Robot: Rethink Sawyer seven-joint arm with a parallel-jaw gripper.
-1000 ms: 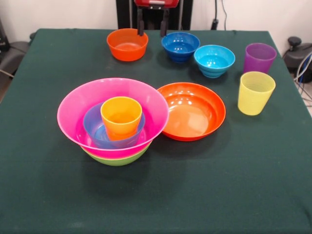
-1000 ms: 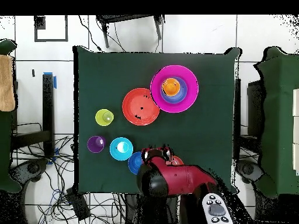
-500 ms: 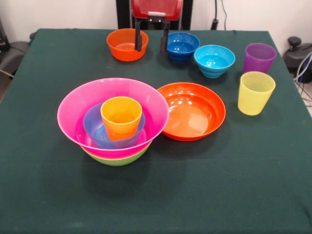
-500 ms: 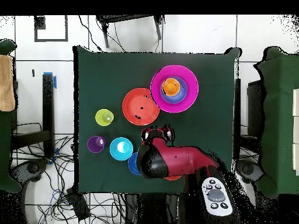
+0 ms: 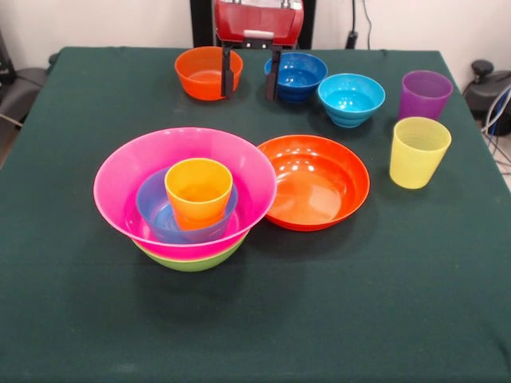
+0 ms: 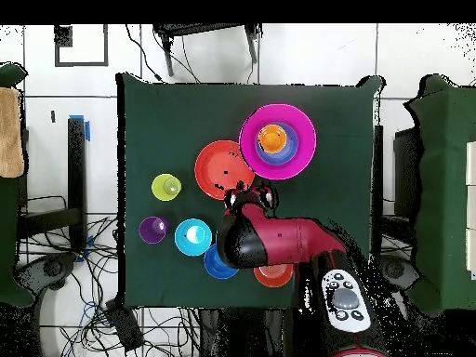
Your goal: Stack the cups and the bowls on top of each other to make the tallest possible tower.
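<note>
Glossy plastic is what every piece is made of, so the cups and bowls are judged light, stiff and slippery (a rim is probably the best place to be gripped). The tower (image 5: 185, 199) is seen at the table's front-left: a lime green bowl (image 5: 192, 261), a pink bowl (image 5: 128, 171), a blue bowl (image 5: 148, 203) and an orange cup (image 5: 198, 191), nested. The gripper (image 5: 249, 76) hangs open and empty above the back edge of the large orange bowl. In the overhead view the fingers are hidden under the arm (image 6: 279, 244); only the front view shows them apart.

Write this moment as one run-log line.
gripper: open, empty, above back edge of large orange bowl | tower: orange cup on top | yellow cup, purple cup: unstacked
</note>
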